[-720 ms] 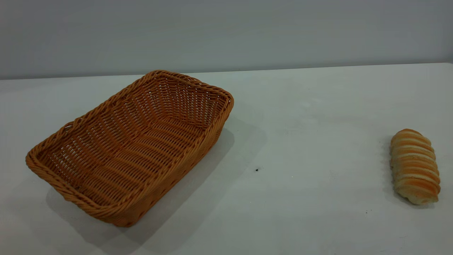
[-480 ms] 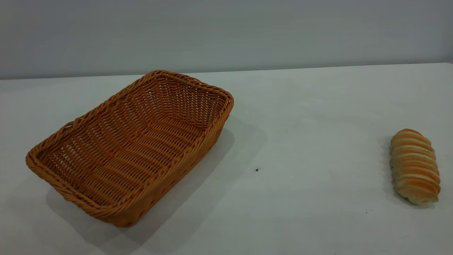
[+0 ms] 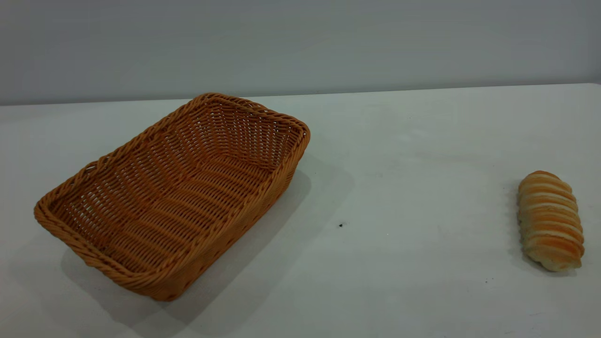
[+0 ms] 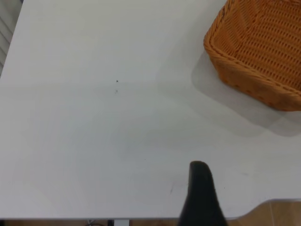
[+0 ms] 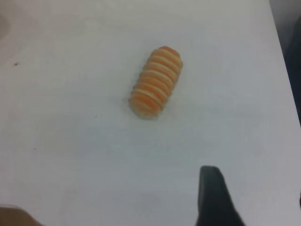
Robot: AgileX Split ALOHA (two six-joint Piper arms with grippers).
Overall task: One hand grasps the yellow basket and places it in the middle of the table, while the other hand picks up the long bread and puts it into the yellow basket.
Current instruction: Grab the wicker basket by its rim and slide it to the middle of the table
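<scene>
The yellow basket (image 3: 173,195) sits empty at nine o'clock on the worktop (image 3: 399,197), the long bread (image 3: 550,220) well apart at three o'clock, only a dark speck (image 3: 341,225) between them. Each wrist view shows one black finger (image 4: 202,197) over bare worktop; whether the left hand is spread cannot be told; the right is partly so.

Basket (image 3: 171,197) left, bread (image 3: 550,220) far right

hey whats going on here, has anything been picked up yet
Nothing is being handled yet. The wicker basket sits empty toward the left of the white table, and the ridged bread roll lies on its own far to the right. Neither arm shows in the outside view; each wrist camera shows only one black finger, the left gripper's short of the basket, the right gripper's short of the roll.
</scene>
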